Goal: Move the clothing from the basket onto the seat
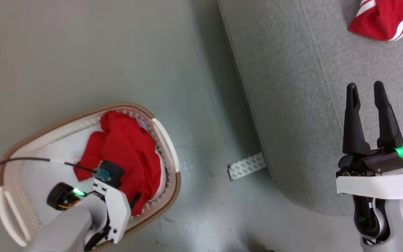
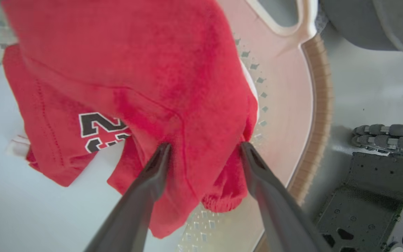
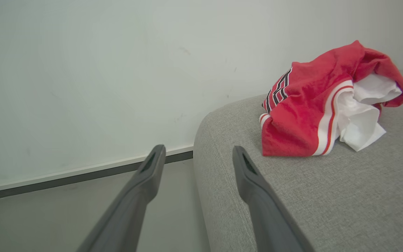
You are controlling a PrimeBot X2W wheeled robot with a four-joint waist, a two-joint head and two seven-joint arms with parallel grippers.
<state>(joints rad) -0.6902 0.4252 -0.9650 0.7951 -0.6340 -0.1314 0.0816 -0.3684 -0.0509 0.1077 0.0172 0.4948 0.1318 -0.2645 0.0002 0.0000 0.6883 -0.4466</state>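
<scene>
A: Progress?
B: Striped red jersey is on the seat, far edge. Numbered red garment is left in the basket, against its wall.
A: Grip?
B: My left gripper: fingers apart, tips on it, not clamped. Right gripper: apart, empty.

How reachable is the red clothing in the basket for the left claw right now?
Very likely yes: the open left claw is down inside the basket, its fingers straddling a fold of the clothing, nothing between.
</scene>
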